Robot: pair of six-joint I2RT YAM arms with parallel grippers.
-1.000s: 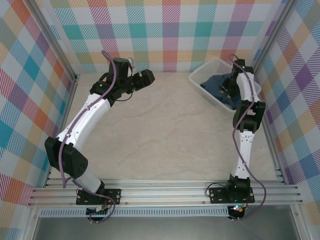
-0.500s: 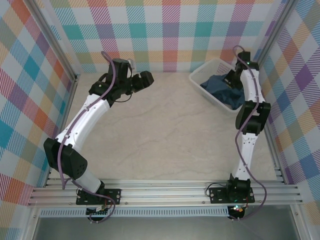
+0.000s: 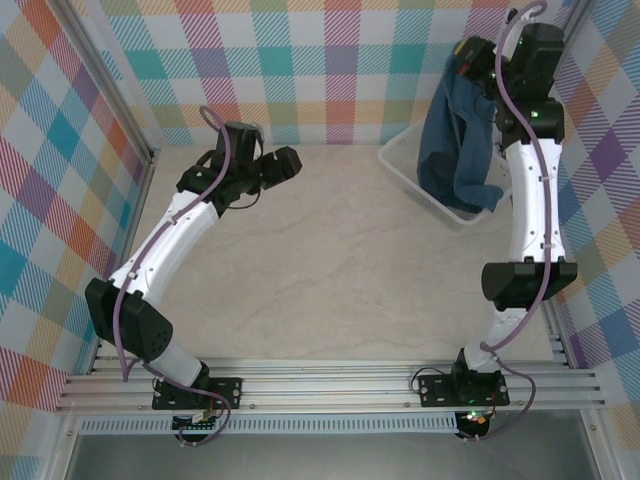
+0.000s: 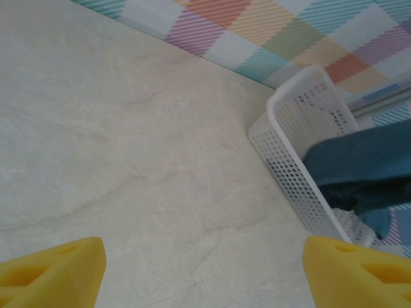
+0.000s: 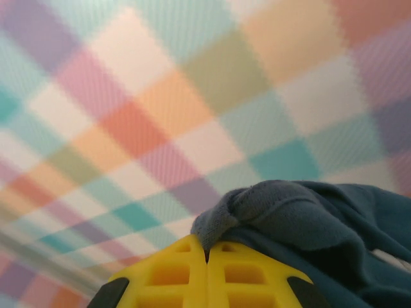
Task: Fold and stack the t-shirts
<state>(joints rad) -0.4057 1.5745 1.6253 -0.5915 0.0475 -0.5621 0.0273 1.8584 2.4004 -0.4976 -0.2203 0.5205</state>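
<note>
Checkered walls (image 3: 330, 60) in many colours stand around the pale, marble-like table (image 3: 330, 260). On my top camera the dark blue t-shirt (image 3: 455, 140) hangs in the air at the far right, with its lower end over the white basket (image 3: 405, 165). The right gripper (image 3: 475, 55) is at the top of the cloth. On its wrist camera the yellow fingers (image 5: 167, 276) are pressed together with a fold of shirt pinched between them. The left gripper (image 3: 285, 165) hovers over bare table, well apart from the shirt, its jaws spread wide.
</note>
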